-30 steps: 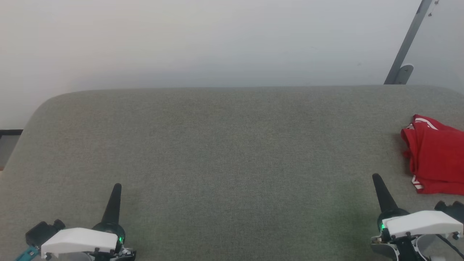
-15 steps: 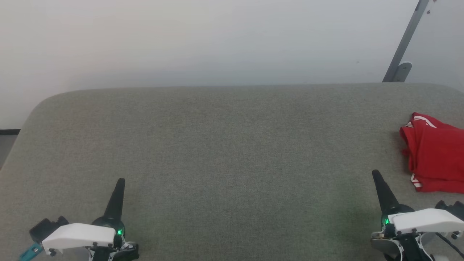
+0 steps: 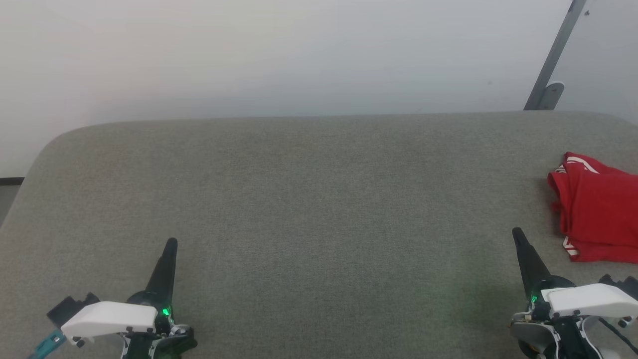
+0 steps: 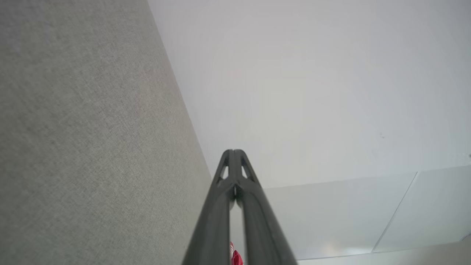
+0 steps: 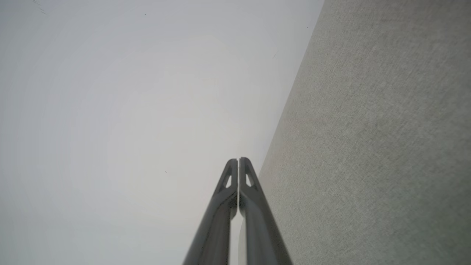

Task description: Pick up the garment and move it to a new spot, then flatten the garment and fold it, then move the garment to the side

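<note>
The red garment (image 3: pixel 598 209) lies folded into a compact bundle at the right edge of the grey padded surface (image 3: pixel 309 199), with white striped trim showing at its top and bottom corners; part of it runs off the head view. A sliver of the garment (image 4: pixel 234 256) peeks between the left fingers in the left wrist view. My right gripper (image 3: pixel 518 234) hovers just left of and below the bundle, shut and empty. My left gripper (image 3: pixel 171 243) sits at the lower left, far from the garment, also shut with nothing held. In the wrist views each pair, left gripper (image 4: pixel 233 151) and right gripper (image 5: pixel 237 160), has its tips pressed together.
A pale wall stands behind the surface. A grey slanted metal bar (image 3: pixel 553 60) with a bracket rises at the back right. The surface has rounded far corners, and a dark strip (image 3: pixel 10 180) shows past its left edge.
The head camera has shifted slightly, so the whole scene slides up and left. Both grippers have edged forward a little. The garment lies as before.
</note>
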